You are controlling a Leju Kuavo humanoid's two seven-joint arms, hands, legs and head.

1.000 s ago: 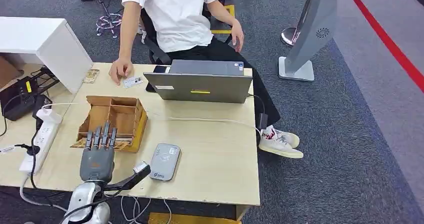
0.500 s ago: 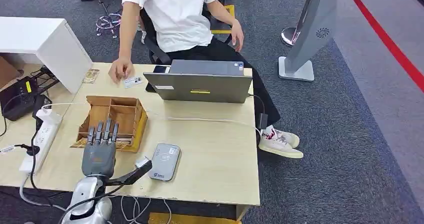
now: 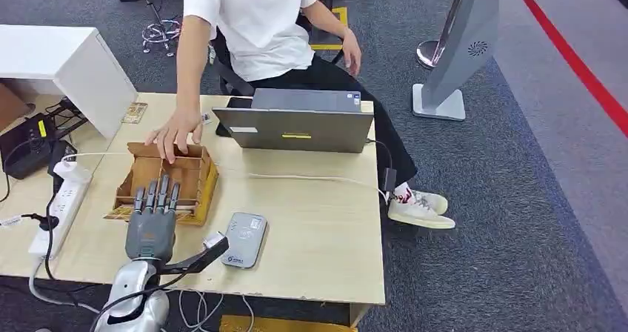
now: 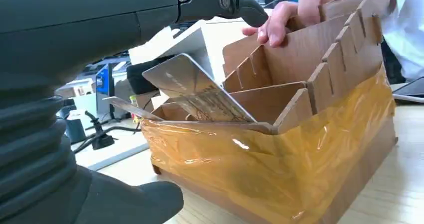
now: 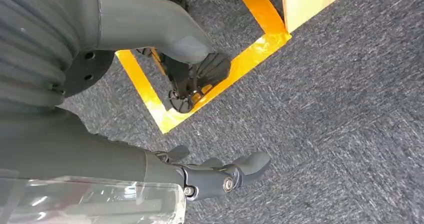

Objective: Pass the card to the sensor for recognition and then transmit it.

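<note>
Just ahead of the empty, spread left hand [image 3: 152, 224], the card [image 4: 197, 91] tilted in the cardboard box [image 3: 172, 178].

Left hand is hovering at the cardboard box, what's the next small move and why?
Probably ease the left hand forward and down onto the tilted card in the near compartment of the cardboard box. The hand is open and holds nothing. A person's hand rests on the box's far rim, so go slowly.

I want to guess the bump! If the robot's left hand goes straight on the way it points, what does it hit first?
Probably the cardboard box: the left hand points at its near wall, likely touching already.
</note>
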